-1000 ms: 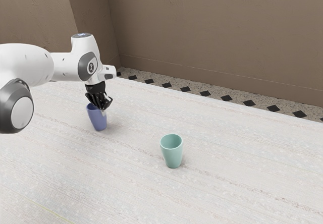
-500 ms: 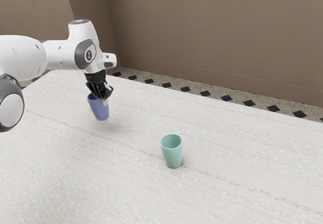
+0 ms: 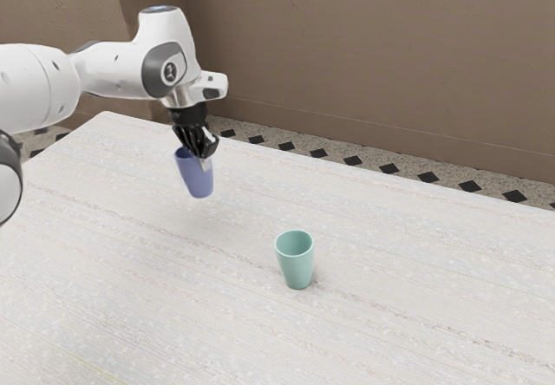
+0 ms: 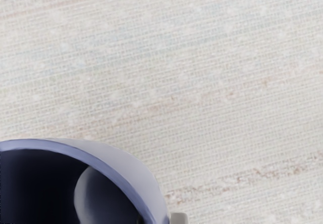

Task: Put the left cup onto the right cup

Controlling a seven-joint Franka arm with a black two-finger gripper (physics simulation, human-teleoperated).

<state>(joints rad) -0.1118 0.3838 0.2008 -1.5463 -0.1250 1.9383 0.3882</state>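
Gripper (image 3: 198,149) clamped on the rim of the blue cup (image 3: 195,175), pinching the wall near the lip. Cup hangs in the air above the table (image 3: 416,298), mouth up, body tilted with the base swung off to one side. Green cup (image 3: 295,259) stands upright on the table, mouth open, well apart from the blue one, toward the exterior view's right and nearer the camera. Wrist view has the blue rim and dark inside (image 4: 75,183) just under the hand, bare tabletop (image 4: 202,57) beyond it.

Step looks like the carry-over, lift done, stacking not yet done. To do it well:
- hold this height across so the blue base passes clear above the green rim, a low pass would likely tip the green cup
- stop with the blue base centred over the green mouth, not the hand centred, since the grip is off to one side of the cup
- take out the tilt before lowering, else the base may catch the green lip
- lower slowly, let go only once the cup sits in or on the green one
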